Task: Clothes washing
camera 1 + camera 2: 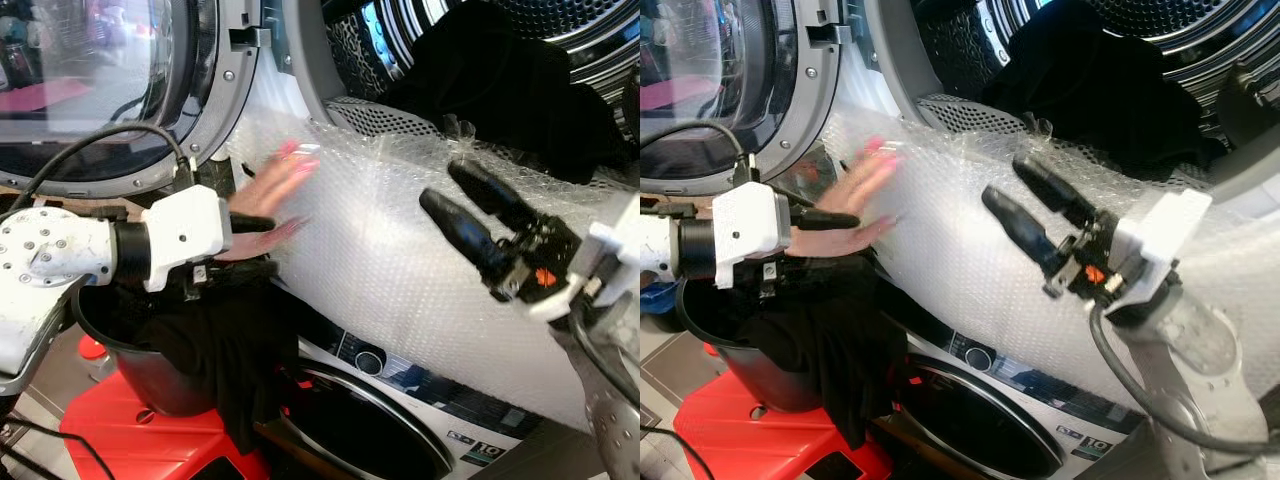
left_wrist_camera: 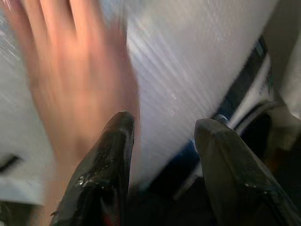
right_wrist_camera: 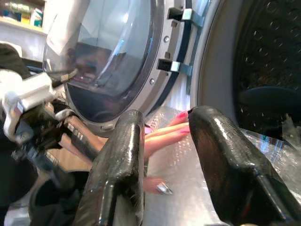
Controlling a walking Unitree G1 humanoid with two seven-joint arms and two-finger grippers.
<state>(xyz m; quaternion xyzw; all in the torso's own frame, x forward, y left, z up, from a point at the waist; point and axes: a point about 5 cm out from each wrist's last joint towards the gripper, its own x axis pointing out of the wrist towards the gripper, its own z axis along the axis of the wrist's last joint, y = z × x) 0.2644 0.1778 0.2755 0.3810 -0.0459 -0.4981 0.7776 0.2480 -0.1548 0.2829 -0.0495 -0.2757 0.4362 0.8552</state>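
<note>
Washing machine front [image 1: 420, 385] fills scene, bubble wrap [image 1: 400, 260] draped over its face below open drum. Round glass door [image 1: 90, 80] swung open at left. Black garment [image 1: 1110, 90] bunched inside drum [image 1: 1200, 30], dark, limp. More black cloth [image 1: 230, 350] hangs over rim of black bucket [image 1: 150, 380] on red stool [image 1: 130, 440]. Person's hand [image 1: 270, 195], pink nails, blurred, flat against bubble wrap. Left gripper [image 2: 162, 141] fingers spread, empty, just beside hand. Right gripper [image 1: 470, 205] fingers apart, empty, before wrap below drum.
</note>
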